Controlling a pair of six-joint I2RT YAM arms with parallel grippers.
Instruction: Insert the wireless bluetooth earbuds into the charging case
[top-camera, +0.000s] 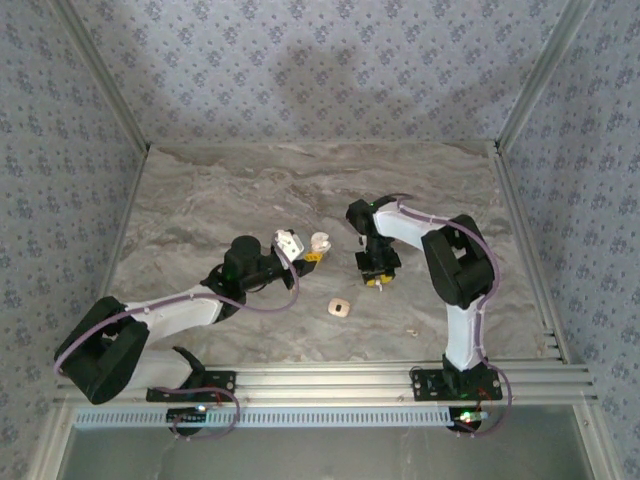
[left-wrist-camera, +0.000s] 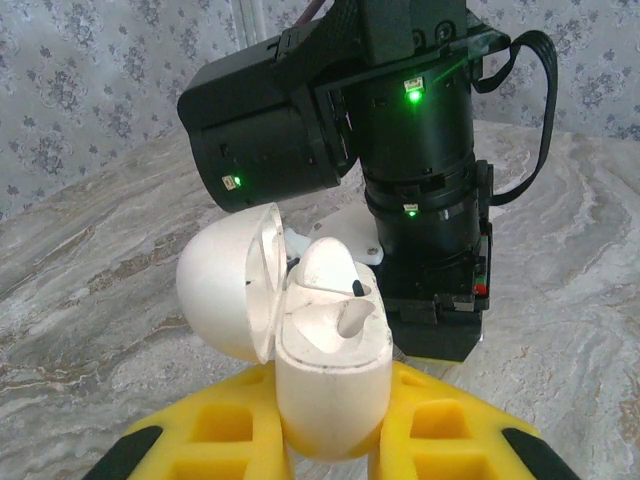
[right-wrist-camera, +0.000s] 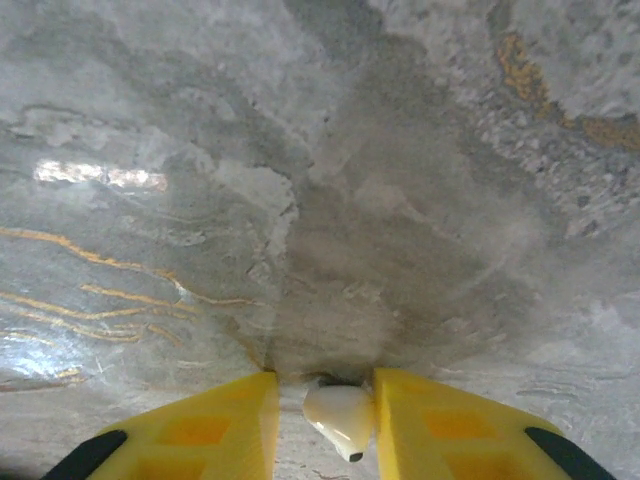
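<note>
Top external view showed the marble table (top-camera: 200, 200), with the left gripper (top-camera: 311, 253) and the right gripper (top-camera: 377, 272) near each other over its middle. The left gripper was clenched on the white charging case (left-wrist-camera: 330, 375), which stood upright with its lid open, and one earbud (left-wrist-camera: 328, 262) sat in a socket of it. The second earbud (right-wrist-camera: 338, 412) was between the yellow fingers (right-wrist-camera: 450, 425) of the right gripper, low by the table and touching one finger, but whether it was really clamped could not be told.
</note>
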